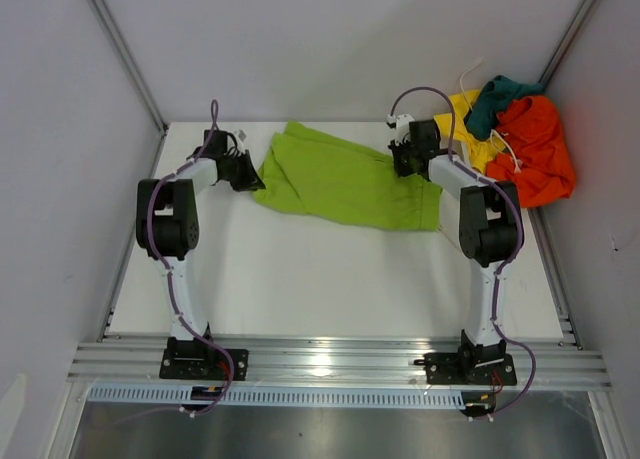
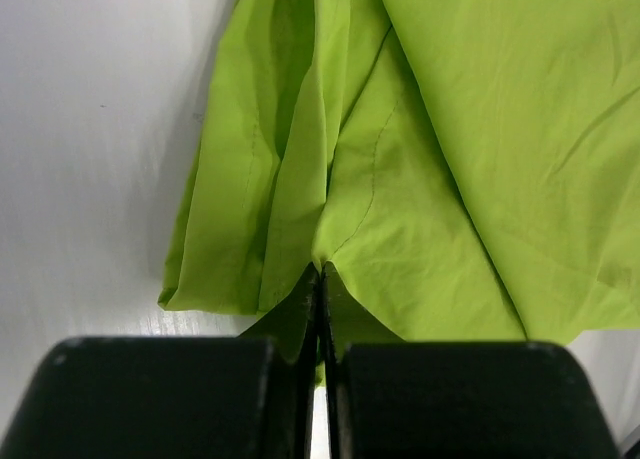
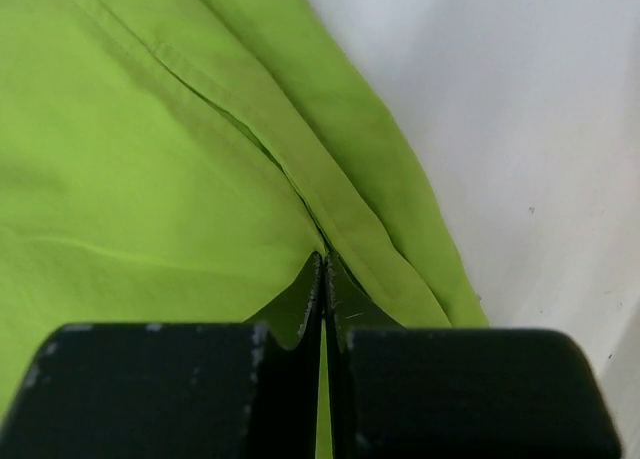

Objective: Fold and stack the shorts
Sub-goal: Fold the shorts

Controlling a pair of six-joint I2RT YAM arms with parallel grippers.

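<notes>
A lime green pair of shorts (image 1: 345, 179) lies spread across the far middle of the white table. My left gripper (image 1: 252, 177) is shut on the shorts' left edge; in the left wrist view its black fingers (image 2: 321, 289) pinch a fold of lime green cloth (image 2: 430, 169). At the right edge of the same pair, my right gripper (image 1: 403, 161) is shut too, its fingertips (image 3: 323, 279) clamped on the cloth beside a hem band (image 3: 330, 194). An orange pair (image 1: 540, 149), a yellow pair (image 1: 468, 124) and a dark teal pair (image 1: 500, 97) lie heaped at the far right.
White walls close in the table (image 1: 330, 279) at the back and both sides. An aluminium rail (image 1: 340, 361) with both arm bases runs along the near edge. White drawstrings (image 1: 508, 144) trail over the heap.
</notes>
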